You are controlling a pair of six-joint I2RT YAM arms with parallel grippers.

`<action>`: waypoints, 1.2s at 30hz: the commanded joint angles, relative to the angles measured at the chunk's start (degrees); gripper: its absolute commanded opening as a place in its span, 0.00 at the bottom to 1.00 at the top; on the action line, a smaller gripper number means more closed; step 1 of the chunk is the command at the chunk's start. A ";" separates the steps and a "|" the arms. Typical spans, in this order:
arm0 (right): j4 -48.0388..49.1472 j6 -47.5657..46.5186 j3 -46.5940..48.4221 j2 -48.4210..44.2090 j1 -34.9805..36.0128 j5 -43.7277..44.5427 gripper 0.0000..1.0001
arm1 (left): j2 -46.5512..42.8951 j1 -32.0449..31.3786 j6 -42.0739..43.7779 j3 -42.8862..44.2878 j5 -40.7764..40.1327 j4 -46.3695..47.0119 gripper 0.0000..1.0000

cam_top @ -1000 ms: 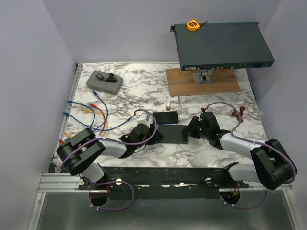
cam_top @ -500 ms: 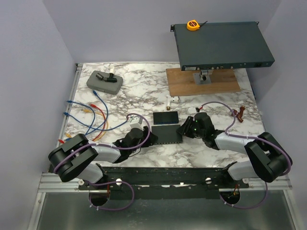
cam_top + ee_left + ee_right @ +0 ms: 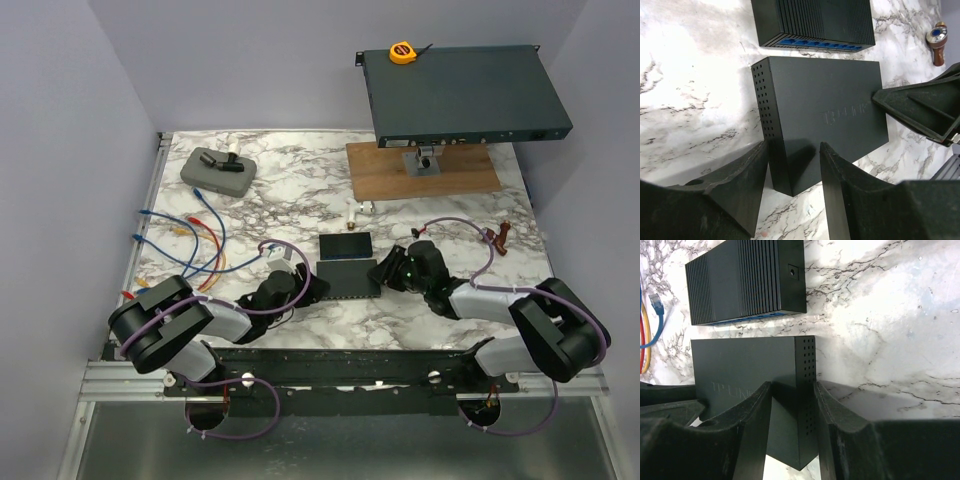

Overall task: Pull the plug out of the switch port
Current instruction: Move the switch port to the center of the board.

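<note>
Together, the left gripper (image 3: 792, 150) and right gripper (image 3: 792, 386) clamp opposite ends of the black TP-Link switch (image 3: 348, 280) at centre frame.

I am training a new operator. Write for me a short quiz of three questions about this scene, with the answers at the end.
1. True or false: the yellow tape measure lies on top of the large rack switch.
2. Fill in the missing word: the ports of the ribbed switch are ___ in colour.
3. Which thing do the left gripper and the right gripper hold, each at one end?
Key: 1 true. 2 blue. 3 the flat black switch.
</note>
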 commanded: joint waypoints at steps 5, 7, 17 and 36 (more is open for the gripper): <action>-8.13 -0.19 -3.03 -2.14 1.49 0.92 0.45 | 1.65 -0.41 -0.89 -1.59 1.42 -8.59 0.55; -9.02 -0.53 -2.76 -2.83 1.50 1.01 0.48 | 1.57 -0.41 -0.80 -1.48 1.32 -8.94 0.56; -8.90 -0.48 -3.32 -3.61 1.50 0.62 0.41 | 1.72 -0.41 -1.41 -1.43 1.23 -9.33 0.57; -24.60 -3.53 2.96 -20.97 1.50 4.01 0.81 | -24.22 -0.47 -0.30 -0.56 -4.79 -33.85 0.98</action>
